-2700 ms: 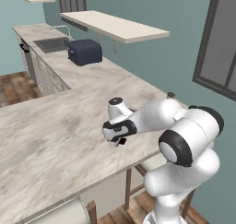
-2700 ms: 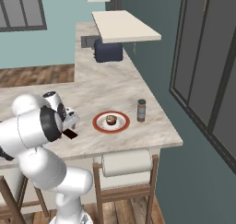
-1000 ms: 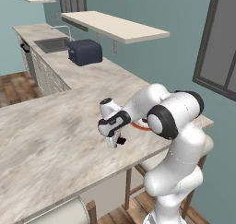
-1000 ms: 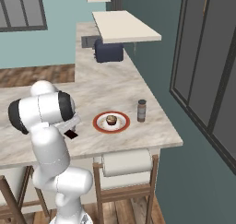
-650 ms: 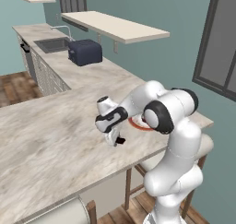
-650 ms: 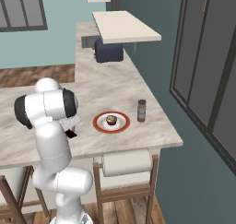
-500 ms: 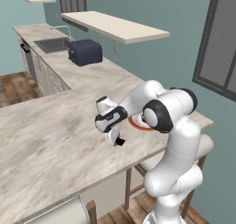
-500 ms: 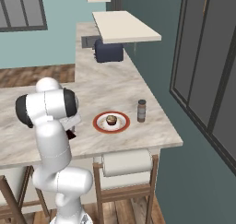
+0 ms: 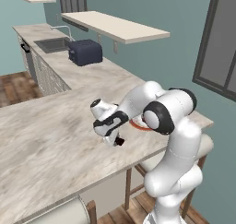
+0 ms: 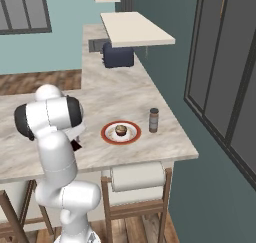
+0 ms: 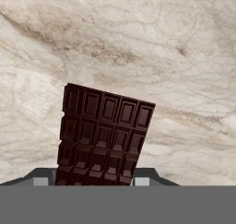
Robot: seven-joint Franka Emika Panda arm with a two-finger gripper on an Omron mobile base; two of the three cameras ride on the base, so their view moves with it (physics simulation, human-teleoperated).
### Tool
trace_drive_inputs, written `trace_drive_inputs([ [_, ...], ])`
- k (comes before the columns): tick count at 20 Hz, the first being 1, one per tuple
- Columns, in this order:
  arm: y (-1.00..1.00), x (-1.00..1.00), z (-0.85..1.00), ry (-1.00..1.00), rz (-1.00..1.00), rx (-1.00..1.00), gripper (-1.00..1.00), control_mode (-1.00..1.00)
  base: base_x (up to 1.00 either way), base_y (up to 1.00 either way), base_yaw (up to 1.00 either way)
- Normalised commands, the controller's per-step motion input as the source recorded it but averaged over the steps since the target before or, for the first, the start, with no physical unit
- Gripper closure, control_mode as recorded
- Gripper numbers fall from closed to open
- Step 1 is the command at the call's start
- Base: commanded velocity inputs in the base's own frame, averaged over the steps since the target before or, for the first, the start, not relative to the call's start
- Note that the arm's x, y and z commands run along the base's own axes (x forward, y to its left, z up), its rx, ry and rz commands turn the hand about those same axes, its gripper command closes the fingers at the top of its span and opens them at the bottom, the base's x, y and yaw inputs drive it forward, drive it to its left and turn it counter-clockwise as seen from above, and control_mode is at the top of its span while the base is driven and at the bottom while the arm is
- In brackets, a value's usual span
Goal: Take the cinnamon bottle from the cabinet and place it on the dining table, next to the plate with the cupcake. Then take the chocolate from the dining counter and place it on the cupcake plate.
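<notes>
No legible text or labels — none anywhere.

Teal walls (image 9: 184,15), dark-framed windows (image 10: 220,72), wooden floor (image 9: 14,82), sink (image 9: 51,44), dark toaster (image 10: 118,55)

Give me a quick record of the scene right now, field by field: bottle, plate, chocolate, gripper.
cinnamon bottle: upright on the dining table, just right of the plate
plate: red-rimmed, holds the cupcake
chocolate: ridged bar between the gripper's fingertips, above the marbled top
gripper: shut on the chocolate, left of the plate
</notes>
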Motion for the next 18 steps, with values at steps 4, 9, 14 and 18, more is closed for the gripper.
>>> trace_drive_inputs([
  [4, -0.21, 0.21, 0.26, -0.05, 0.00, 0.00, 1.00, -1.00, 0.00, 0.00, 0.00],
  [9, -0.28, 0.27, 0.30, 0.00, 0.00, 0.00, 1.00, -1.00, 0.00, 0.00, 0.00],
  [14, -0.31, 0.24, 0.24, 0.00, 0.00, 0.01, 1.00, -1.00, 0.00, 0.00, 0.00],
  [18, -0.21, 0.13, 0.25, 0.00, 0.00, 0.01, 1.00, -1.00, 0.00, 0.00, 0.00],
])
